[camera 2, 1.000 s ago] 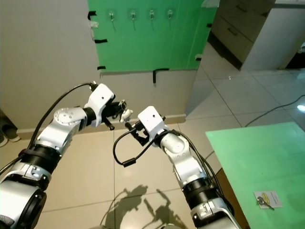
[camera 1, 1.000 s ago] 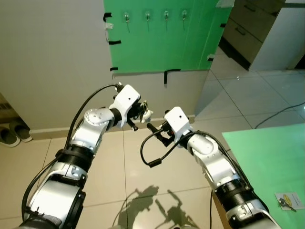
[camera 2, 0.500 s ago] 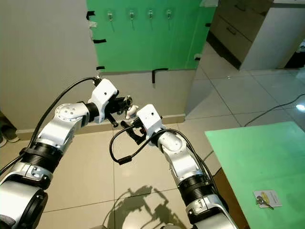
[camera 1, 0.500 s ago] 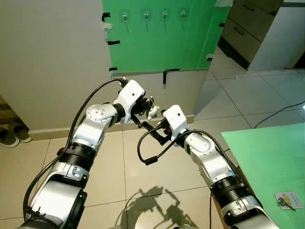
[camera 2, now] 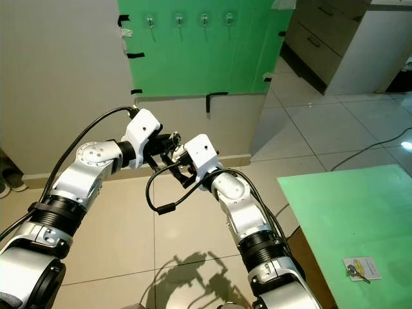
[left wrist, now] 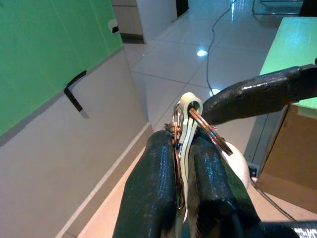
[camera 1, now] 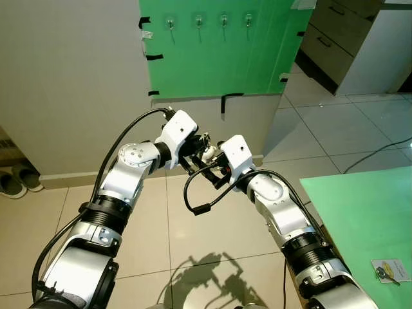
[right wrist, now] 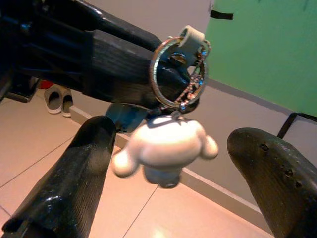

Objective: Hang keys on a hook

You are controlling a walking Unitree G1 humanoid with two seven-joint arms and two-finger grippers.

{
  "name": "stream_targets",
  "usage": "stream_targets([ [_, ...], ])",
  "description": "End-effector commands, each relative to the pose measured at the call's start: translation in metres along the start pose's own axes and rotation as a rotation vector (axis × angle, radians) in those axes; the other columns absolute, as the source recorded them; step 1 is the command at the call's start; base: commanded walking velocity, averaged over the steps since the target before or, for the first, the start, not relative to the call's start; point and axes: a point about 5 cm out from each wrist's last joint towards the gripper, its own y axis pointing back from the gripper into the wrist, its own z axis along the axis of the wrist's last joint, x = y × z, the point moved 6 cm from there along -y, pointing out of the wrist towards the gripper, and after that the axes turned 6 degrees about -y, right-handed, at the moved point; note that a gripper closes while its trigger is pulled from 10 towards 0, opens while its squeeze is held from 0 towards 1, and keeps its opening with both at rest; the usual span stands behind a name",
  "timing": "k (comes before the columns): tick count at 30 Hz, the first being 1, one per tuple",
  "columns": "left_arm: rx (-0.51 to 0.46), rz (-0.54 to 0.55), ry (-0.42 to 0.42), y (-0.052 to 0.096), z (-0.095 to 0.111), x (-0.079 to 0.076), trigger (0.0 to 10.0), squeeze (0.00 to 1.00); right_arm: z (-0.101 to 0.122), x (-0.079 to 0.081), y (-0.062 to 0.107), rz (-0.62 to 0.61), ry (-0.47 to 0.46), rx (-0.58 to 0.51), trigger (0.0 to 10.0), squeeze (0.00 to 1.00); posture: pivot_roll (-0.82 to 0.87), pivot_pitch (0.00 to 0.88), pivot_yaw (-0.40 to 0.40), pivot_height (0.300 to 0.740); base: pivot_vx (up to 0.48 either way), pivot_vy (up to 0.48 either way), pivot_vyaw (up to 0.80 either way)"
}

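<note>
Left wrist view: left gripper (left wrist: pixel 184 163) pinches keys (left wrist: pixel 187 119)

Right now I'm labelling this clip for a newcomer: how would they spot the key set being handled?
Find the green panel with its row of hooks on the wall, then drop to where the two silver arms meet. The key set is pinched in the left gripper, between the right gripper's open fingers: a metal ring with a white rounded figure charm.

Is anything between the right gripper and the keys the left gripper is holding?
Nothing visible. The left gripper is shut on the keys, and the white charm hangs in the gap between the open right gripper fingers, touching neither.
</note>
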Motion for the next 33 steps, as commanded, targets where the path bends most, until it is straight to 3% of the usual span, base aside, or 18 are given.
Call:
stream_targets([
  [1,-0.003,-0.014,-0.015,-0.0010,0.0024,-0.0039,10.0,0.00,0.0055,-0.0046,-0.0013,-0.013,-0.007,-0.020,10.0,0.00,-0.07,0.000,0.019,0.740,0.000,0.000,0.00],
  [4,-0.002,-0.014,-0.014,-0.0010,0.0023,-0.0040,10.0,0.00,0.0048,-0.0044,-0.0015,-0.011,-0.013,-0.018,9.6,0.00,-0.07,0.000,0.019,0.740,0.000,0.000,0.00],
  [5,-0.002,-0.014,-0.014,-0.0010,0.0022,-0.0040,10.0,0.00,0.0041,-0.0041,-0.0014,-0.009,-0.015,-0.017,0.0,0.00,-0.07,0.000,0.019,0.740,0.000,0.000,0.00],
  [33,-0.013,-0.016,-0.003,-0.0026,0.0059,-0.0055,10.0,0.00,0.0059,-0.0047,-0.0028,-0.009,-0.047,-0.040,0.0,0.00,-0.07,0.000,0.019,0.740,0.000,0.000,0.00],
])
